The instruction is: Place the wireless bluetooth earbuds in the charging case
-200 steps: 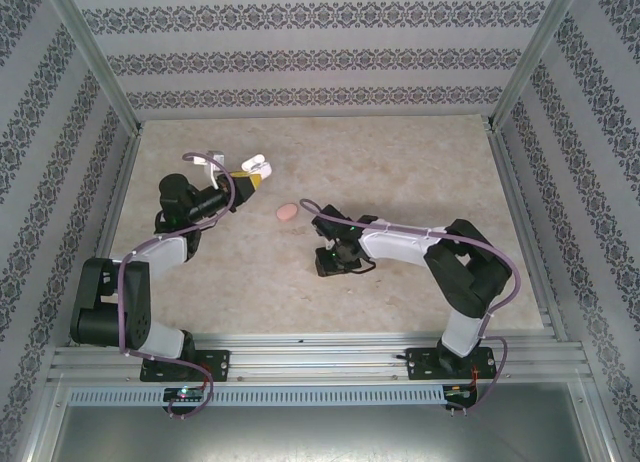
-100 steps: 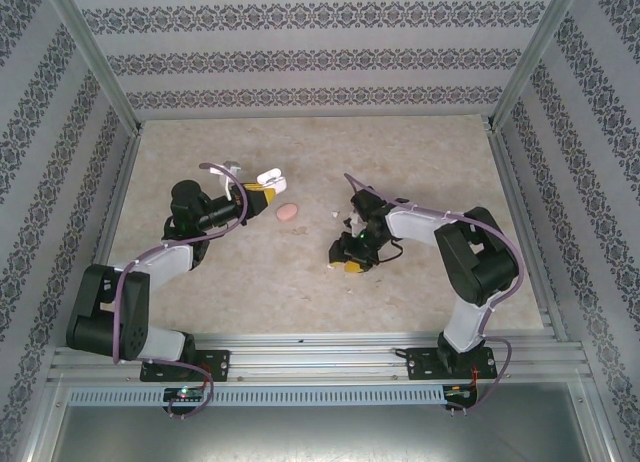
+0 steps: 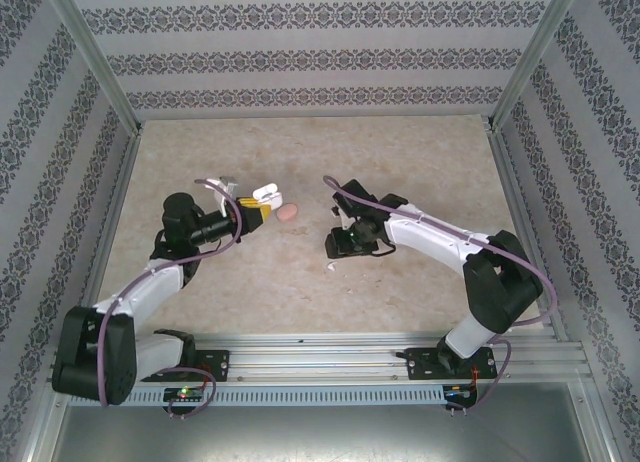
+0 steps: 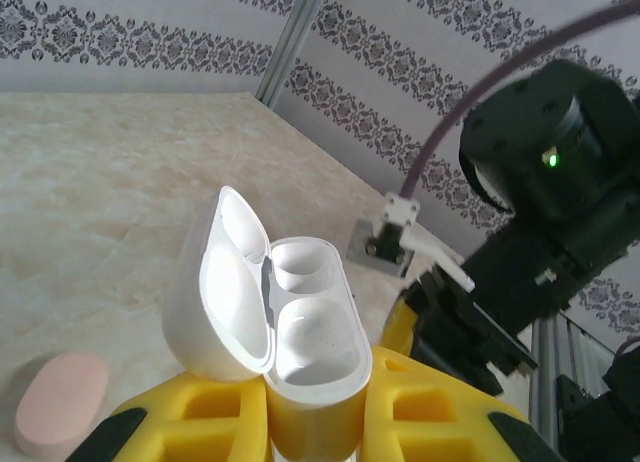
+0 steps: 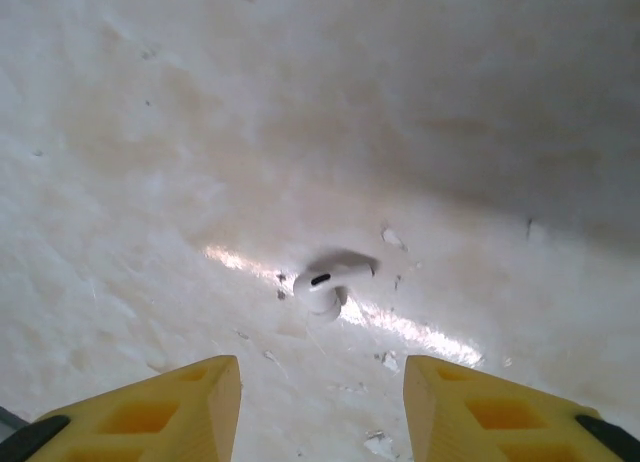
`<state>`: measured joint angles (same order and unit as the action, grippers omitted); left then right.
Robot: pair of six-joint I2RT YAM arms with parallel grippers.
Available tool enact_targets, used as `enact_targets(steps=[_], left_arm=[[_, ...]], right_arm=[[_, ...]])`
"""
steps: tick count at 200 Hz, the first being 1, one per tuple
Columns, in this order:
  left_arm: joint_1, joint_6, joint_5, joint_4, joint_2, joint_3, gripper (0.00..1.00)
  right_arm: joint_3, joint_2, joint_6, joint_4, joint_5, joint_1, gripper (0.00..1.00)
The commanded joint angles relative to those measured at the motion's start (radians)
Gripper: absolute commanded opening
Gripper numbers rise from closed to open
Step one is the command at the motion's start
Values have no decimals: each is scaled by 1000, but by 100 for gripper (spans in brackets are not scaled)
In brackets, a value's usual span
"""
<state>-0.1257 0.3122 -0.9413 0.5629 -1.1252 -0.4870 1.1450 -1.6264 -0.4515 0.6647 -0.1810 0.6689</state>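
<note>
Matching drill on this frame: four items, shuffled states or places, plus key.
1. white case
2. pink case
3. white earbud
4. right tool

A. open, empty
B. lid open, clamped in the left tool
C. closed, lying on the table
D. loose on the table, just ahead of the right tool

Pairs: 1-B, 2-C, 3-D, 4-A

The white case point(image 4: 290, 322) is smooth, very shiny plastic. The little white earbud point(image 5: 325, 277) is shiny plastic too. The pink case point(image 4: 62, 402) looks smooth but dull. The yellow jaws are dull plastic. The table point(image 5: 150, 132) looks like pale stone, a bit glossy, with tiny specks.
</note>
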Motion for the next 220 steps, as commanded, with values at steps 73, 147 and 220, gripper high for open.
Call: enact_targets(steps=[73, 147, 220], left_arm=[[-23, -137, -67, -170, 261, 99, 5], [-25, -165, -53, -179, 251, 100, 5], [-32, -196, -51, -216, 253, 102, 5]], right_arm=[[139, -190, 125, 21, 78, 95, 45], [75, -164, -81, 55, 431, 245, 37], [136, -276, -172, 110, 495, 294, 35]])
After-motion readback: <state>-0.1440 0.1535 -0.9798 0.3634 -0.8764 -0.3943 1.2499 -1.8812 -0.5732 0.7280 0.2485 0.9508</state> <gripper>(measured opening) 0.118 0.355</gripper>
